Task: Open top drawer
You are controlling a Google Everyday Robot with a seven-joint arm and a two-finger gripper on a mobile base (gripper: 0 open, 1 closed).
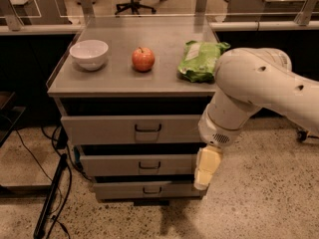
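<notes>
The top drawer (pixel 104 129) is the widest grey front of three under the cabinet top, with a dark wire handle (pixel 148 129) at its centre. It stands closed or nearly so; nothing of its inside shows. My gripper (pixel 205 169) hangs from the white arm at the cabinet's right front, level with the middle drawer and to the right of and below the top drawer's handle. It points downward and holds nothing that I can see.
On the cabinet top (pixel 119 81) sit a white bowl (pixel 89 54), a red apple (pixel 143 59) and a green bag (pixel 199 60). Two narrower drawers (pixel 114 164) lie below. Cables (pixel 52 198) trail on the speckled floor at left. An office chair stands behind.
</notes>
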